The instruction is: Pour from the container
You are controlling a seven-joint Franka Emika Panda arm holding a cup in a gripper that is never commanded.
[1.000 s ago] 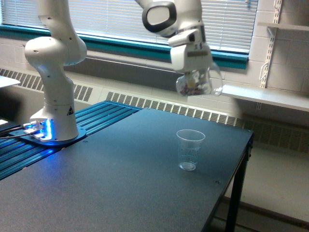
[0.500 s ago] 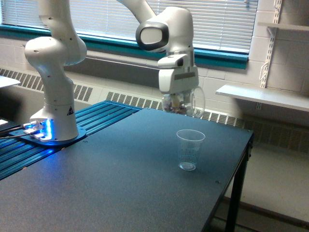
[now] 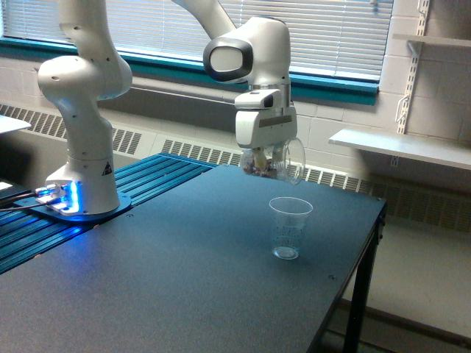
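My gripper (image 3: 263, 156) hangs over the dark table, shut on the container (image 3: 274, 162), a small clear glass jar with an open mouth that points toward the exterior view's right. Small brownish bits lie in its bottom. It is tipped onto its side, up and slightly to the exterior view's left of a clear plastic cup (image 3: 289, 227). That cup stands upright on the table and looks empty. A gap of air separates the container from the cup's rim.
The arm's white base (image 3: 79, 185) with a blue light stands on a ribbed blue mat at the exterior view's left. The table (image 3: 147, 279) ends at an edge on the right, near the cup. A white shelf (image 3: 401, 147) juts from the wall behind.
The gripper with the container came down and moved toward the exterior view's left, from high beside the shelf to just above and left of the cup. The cup stayed put.
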